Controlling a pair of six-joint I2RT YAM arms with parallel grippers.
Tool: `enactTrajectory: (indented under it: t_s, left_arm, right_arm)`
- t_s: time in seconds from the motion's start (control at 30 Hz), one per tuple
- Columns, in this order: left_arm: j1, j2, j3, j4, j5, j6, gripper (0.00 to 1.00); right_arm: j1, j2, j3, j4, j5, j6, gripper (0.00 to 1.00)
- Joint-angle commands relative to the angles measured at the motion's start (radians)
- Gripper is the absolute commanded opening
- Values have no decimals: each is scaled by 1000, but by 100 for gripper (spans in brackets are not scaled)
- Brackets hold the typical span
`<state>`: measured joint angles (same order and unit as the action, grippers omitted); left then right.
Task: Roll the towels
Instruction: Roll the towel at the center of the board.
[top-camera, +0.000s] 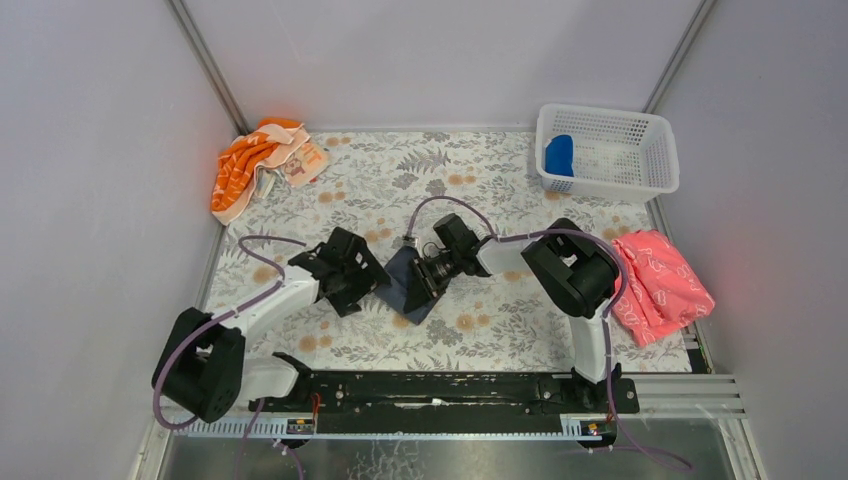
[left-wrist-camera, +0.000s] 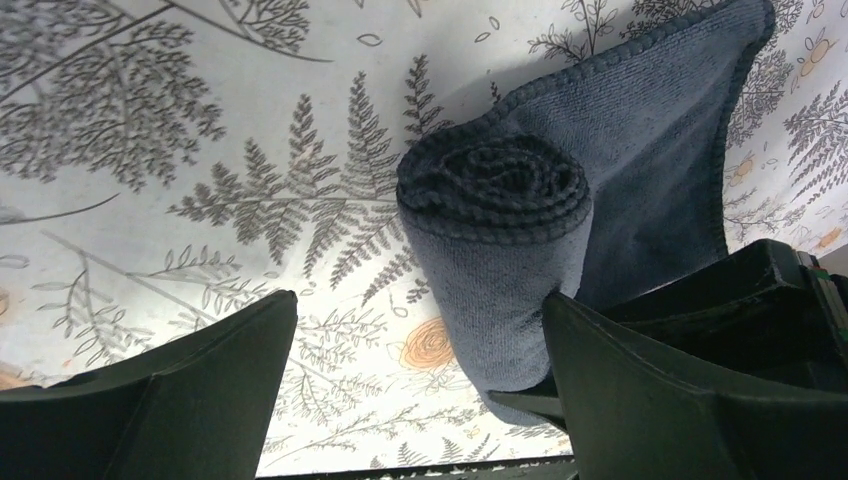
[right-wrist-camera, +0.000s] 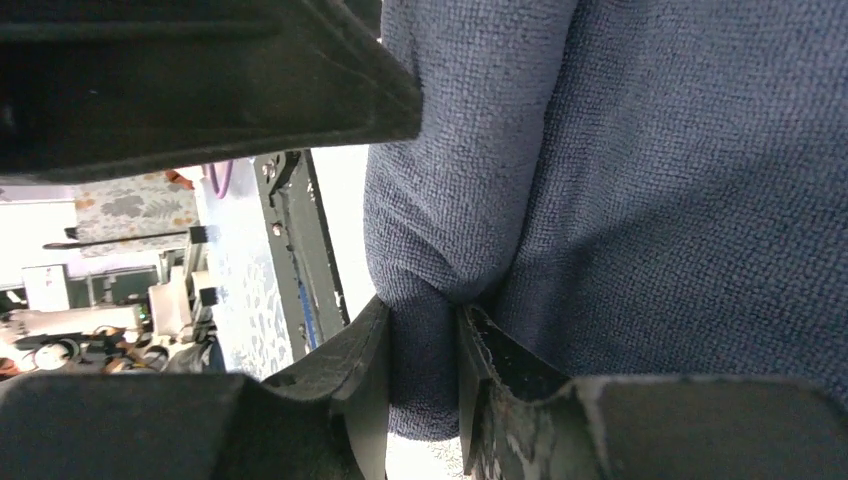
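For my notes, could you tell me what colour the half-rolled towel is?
The towel is plain dark slate-grey, clearest in the left wrist view.

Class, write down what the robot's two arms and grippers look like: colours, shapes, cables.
Left arm and right arm: white links, bulky black joint housings, a purple cable looping along each. Left gripper and right gripper: matte black, two wedge-shaped fingers. No markings visible.

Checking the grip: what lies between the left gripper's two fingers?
The partly rolled dark slate-grey cloth towel, shown in the left wrist view.
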<state>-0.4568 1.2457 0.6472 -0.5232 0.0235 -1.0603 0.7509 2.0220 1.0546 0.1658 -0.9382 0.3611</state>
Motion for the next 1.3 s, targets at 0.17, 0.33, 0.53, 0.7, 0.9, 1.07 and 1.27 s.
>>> enactTrajectory:
  t_s: [0.17, 0.33, 0.53, 0.7, 0.9, 1.07, 1.27]
  left_arm:
    - [-9, 154, 27, 110, 1, -3, 86]
    - [-9, 208, -10, 120, -16, -2, 80]
    - [-9, 232, -28, 116, -28, 0, 79]
    - [-9, 242, -26, 100, -34, 3, 78]
    - [-10, 247, -21, 97, -31, 2, 78]
    - [-10, 246, -20, 97, -30, 3, 78]
    - [-10, 242, -21, 98, -24, 3, 78]
  right_arm:
    - [-13, 14, -19, -114, 91, -2, 33]
    - [-4, -110, -34, -162, 260, -63, 48]
    - [83, -298, -27, -266, 569, -197, 64]
    - [213, -421, -24, -289, 885, -313, 69]
    - [384, -436, -19, -252, 1069, -436, 70]
    - [447, -367, -9, -233, 1144, -493, 68]
    - [460, -243, -9, -215, 1199, -516, 67]
